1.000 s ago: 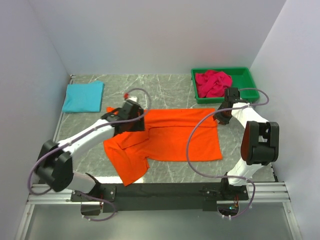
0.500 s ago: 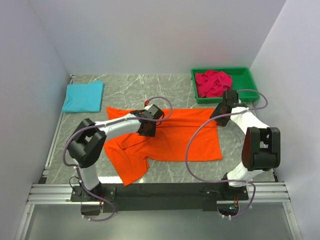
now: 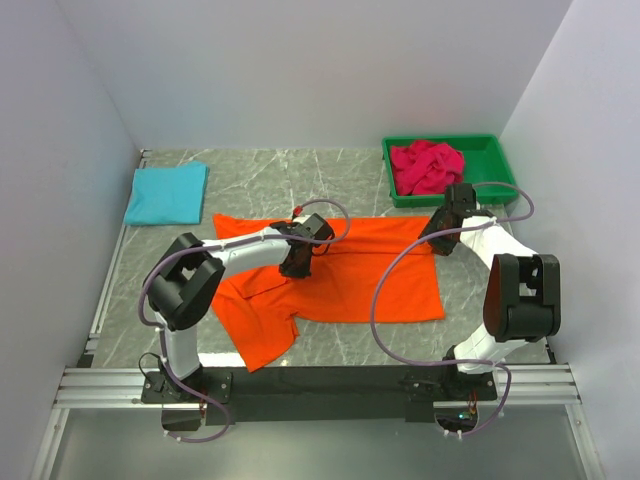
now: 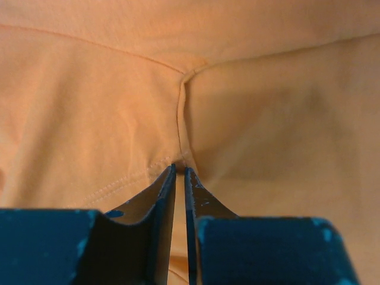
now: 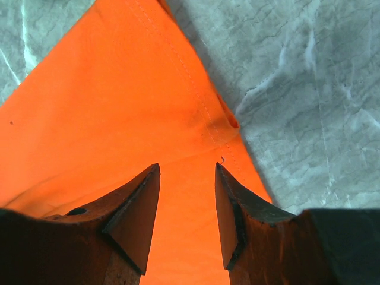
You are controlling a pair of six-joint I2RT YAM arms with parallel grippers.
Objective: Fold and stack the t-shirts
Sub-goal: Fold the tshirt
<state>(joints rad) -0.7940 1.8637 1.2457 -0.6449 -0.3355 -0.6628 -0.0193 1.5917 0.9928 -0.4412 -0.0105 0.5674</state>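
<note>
The bright orange t-shirt [image 3: 365, 275] lies spread on the marble table, its left part rumpled. My left gripper [image 3: 296, 262] is down on the shirt's middle; in the left wrist view its jaws [image 4: 179, 169] are all but together, pinching orange cloth [image 4: 267, 119] at a seam. My right gripper [image 3: 437, 241] hovers at the shirt's far right corner. It stands open [image 5: 187, 166] over the hem [image 5: 119, 107], holding nothing. A folded turquoise t-shirt [image 3: 167, 193] rests at the far left. A crumpled crimson-pink t-shirt [image 3: 425, 165] lies in the bin.
The green plastic bin [image 3: 497, 160] stands at the far right, just behind my right gripper. White walls close in the table on the left, right and back. Bare marble [image 5: 309, 89] shows beside the shirt's corner.
My left arm swung right from the shirt's left part to its middle, and its jaws closed down on the cloth. My right gripper opened slightly and hardly moved.
</note>
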